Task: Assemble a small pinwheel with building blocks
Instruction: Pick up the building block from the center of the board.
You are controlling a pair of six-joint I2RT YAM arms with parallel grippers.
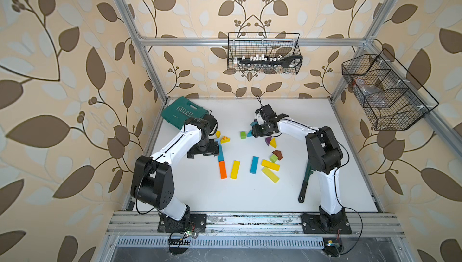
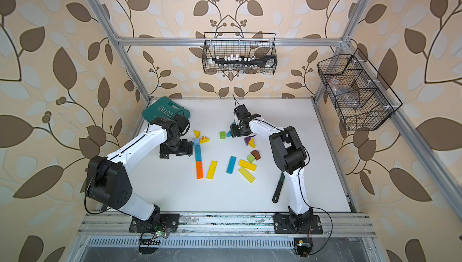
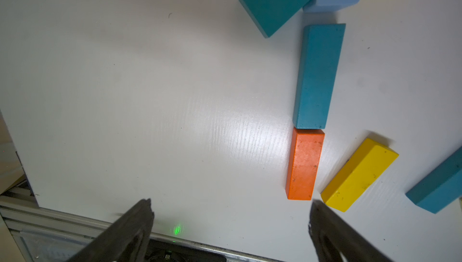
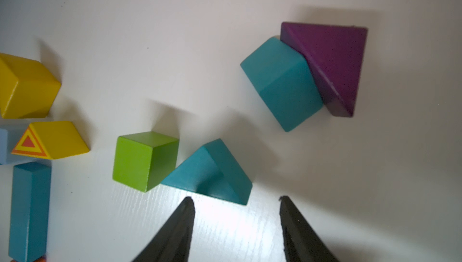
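Teal wedge (image 4: 212,173) before part-open, empty right gripper (image 4: 235,198).
Looks light, stiff, smooth; likely best pinched across its flat triangular ends. Left gripper (image 3: 230,200) wide, empty.

Six long bars (image 1: 220,152) (image 1: 222,170) (image 1: 235,169) (image 1: 254,165) (image 1: 270,165) (image 1: 270,174), two green cubes (image 1: 243,135) (image 1: 273,158) — one wrench (image 1: 305,183), one case (image 1: 183,112)

Robot lab test cell, not home. Aluminium frame (image 1: 190,41) boxes me in; leaf wallpaper (image 1: 62,73) on flat panels behind it. My left arm (image 1: 172,145) and right arm (image 1: 330,193) bolted to slotted rail (image 1: 250,223) at edge of white desk (image 1: 200,193). Wire baskets (image 1: 263,68) hang off frame. Bare circuit board (image 1: 190,234) lies exposed by my left base. Scattered on desk: building blocks (image 1: 235,169).
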